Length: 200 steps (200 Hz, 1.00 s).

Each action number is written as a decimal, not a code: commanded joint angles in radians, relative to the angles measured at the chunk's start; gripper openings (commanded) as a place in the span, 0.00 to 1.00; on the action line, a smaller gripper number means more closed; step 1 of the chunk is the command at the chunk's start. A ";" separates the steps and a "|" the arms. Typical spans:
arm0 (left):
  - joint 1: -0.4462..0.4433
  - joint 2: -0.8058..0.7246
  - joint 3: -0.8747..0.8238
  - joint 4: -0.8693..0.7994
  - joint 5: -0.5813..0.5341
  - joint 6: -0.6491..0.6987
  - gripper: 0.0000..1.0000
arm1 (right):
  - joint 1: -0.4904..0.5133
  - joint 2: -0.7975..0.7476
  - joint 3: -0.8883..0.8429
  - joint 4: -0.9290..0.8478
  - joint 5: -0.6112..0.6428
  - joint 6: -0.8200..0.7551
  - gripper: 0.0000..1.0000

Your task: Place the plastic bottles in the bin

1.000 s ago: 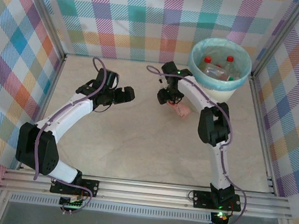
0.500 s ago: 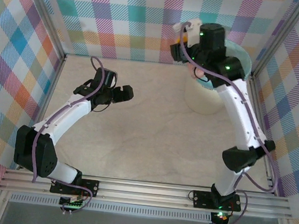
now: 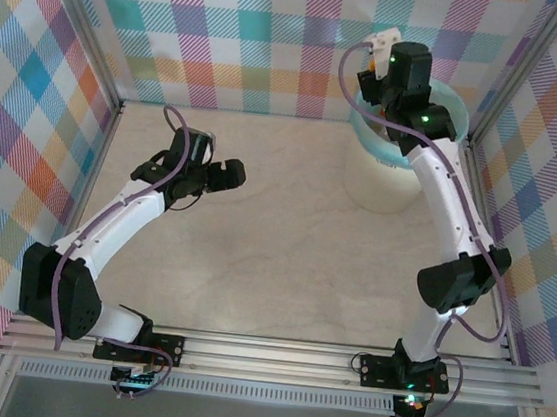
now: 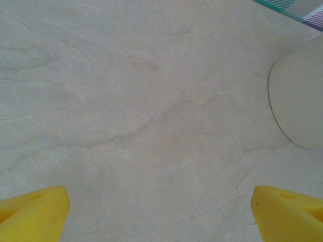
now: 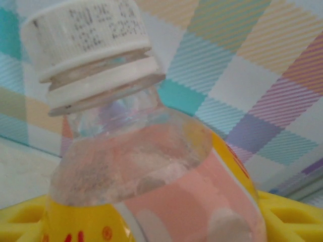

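Right gripper (image 3: pixel 380 64) pinched a pink bottle (image 5: pixel 151 171), cap pointing beyond the grip, high beside the bin's (image 3: pixel 382 185) far-left rim; left gripper (image 3: pixel 224 174) hung spread and empty, well apart.

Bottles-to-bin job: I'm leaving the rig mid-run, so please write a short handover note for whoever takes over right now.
Left gripper: open and empty, hovering over the table, left of the bin.
Right gripper: shut on a white-capped pink bottle, held high by the bin's far-left rim.
Done: this bottle is lifted and up at the bin. The arm hides the bin's inside, so what is in it can't be counted.
Left: centre the bottle over the opening, release it, then check the table for more bottles.
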 commanded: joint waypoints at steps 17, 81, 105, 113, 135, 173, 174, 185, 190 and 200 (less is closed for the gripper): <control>0.017 -0.037 -0.024 -0.004 -0.020 0.021 0.93 | -0.040 -0.017 -0.062 0.055 0.059 -0.008 0.72; 0.019 -0.027 -0.021 -0.001 -0.014 0.015 0.93 | -0.048 -0.028 -0.079 0.013 0.075 0.010 0.85; 0.019 -0.022 -0.019 -0.001 -0.010 0.014 0.93 | -0.048 -0.037 -0.083 0.006 0.082 0.012 0.90; 0.019 -0.022 -0.019 -0.001 -0.009 0.015 0.93 | -0.048 -0.038 -0.082 0.004 0.083 0.010 0.91; 0.019 -0.019 -0.018 0.000 -0.008 0.015 0.93 | -0.048 -0.042 -0.082 0.001 0.084 0.014 0.90; 0.019 -0.010 -0.016 0.002 -0.003 0.013 0.93 | -0.047 -0.012 -0.058 -0.074 0.081 0.059 0.80; 0.019 -0.010 -0.016 0.002 -0.003 0.013 0.93 | -0.047 -0.010 -0.057 -0.077 0.081 0.062 0.80; 0.019 -0.009 -0.016 0.000 -0.003 0.013 0.93 | -0.049 -0.004 -0.057 -0.110 0.080 0.089 0.78; 0.019 -0.009 -0.016 0.000 -0.003 0.014 0.93 | -0.047 -0.006 -0.065 -0.114 0.081 0.096 0.78; 0.019 -0.008 -0.018 -0.001 -0.005 0.014 0.93 | -0.048 -0.012 -0.088 -0.116 0.079 0.111 0.77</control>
